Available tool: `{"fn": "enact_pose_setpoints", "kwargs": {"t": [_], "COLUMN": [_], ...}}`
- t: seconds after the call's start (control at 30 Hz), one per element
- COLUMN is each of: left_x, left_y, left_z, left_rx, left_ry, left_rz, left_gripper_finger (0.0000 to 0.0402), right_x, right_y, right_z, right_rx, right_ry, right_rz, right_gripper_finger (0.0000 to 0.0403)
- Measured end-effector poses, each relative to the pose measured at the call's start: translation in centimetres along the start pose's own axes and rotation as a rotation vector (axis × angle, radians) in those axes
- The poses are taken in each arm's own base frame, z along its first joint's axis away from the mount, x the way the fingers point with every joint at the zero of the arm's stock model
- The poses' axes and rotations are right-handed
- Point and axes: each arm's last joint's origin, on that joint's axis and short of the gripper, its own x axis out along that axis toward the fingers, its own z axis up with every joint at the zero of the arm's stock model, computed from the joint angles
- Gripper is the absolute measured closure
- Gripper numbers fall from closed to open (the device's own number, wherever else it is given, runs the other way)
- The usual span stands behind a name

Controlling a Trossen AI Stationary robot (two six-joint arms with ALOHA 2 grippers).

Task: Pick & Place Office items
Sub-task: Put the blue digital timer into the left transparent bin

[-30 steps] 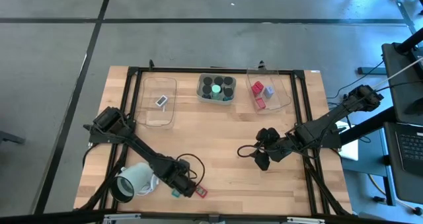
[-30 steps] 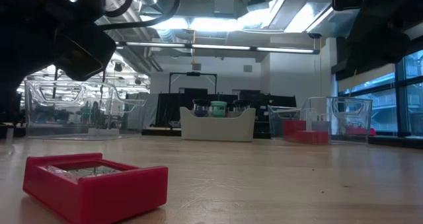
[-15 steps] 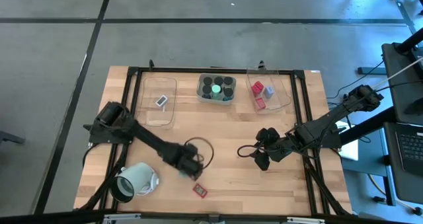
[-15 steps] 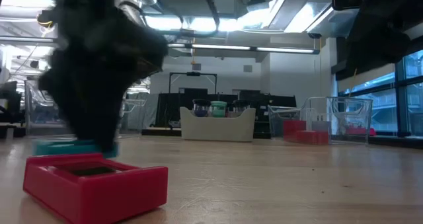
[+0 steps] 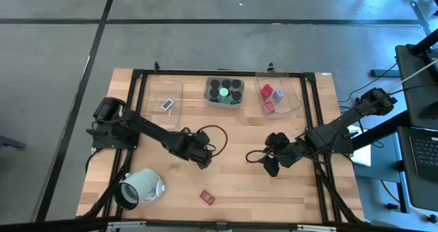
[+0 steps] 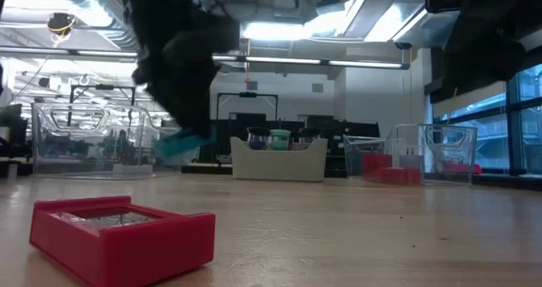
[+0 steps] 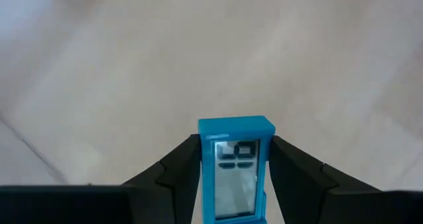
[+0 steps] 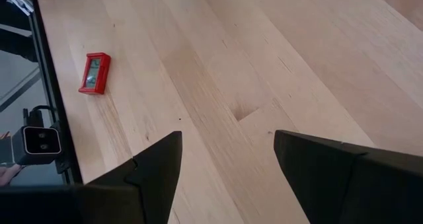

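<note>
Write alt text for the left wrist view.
The left gripper holds a teal flat rectangle upright between its two dark fingers, one pressed on each side. Behind it the pale wooden table is blurred, with nothing else in sight.

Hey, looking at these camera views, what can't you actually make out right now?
- Left gripper, high view: the arm's own dark body hides the teal rectangle; only the left wrist view shows it clamped.
- Low view: that gripper and its load are motion-blurred.
- White piece in the left clear tray, high view: too small to identify.
- Red rectangle window: markings unreadable in every view.
- Right gripper, high view: fingertips merge into dark housing; the right wrist view shows them apart, holding nothing.
</note>
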Motion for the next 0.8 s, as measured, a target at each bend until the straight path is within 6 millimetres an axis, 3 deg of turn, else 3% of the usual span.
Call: {"fn": "enact_pose_setpoints", "kwargs": {"t": [0.23, 0.5, 0.63, 0.8], "left_x": [-4.0, -8.2, -8.4, -6.6], "left_y": [2.4, 8.8, 11.9, 15.0], "left_z": [1.3, 1.9, 1.3, -1.3], "left_rx": [0.043, -0.051, -0.129, -0.224], "left_ry": [-0.211, -0.267, -0.258, -0.207], "left_rz": [0.106, 0.344, 0.430, 0.445], "left_gripper_finger": [0.0247, 0.0248, 0.0248, 0.0248], "right_x": [0.0, 0.0, 0.0, 0.0], "right_y": [0.0, 0.0, 0.0, 0.0], "right_z": [0.0, 0.0, 0.0, 0.0], "right_rx": [0.000, 0.001, 0.002, 0.002], "right_ry": [0.000, -0.002, -0.004, -0.005], "right_rz": [0.000, 0.002, 0.004, 0.004], "right_gripper_finger": [0.0158, 0.0158, 0.0158, 0.0158]}}
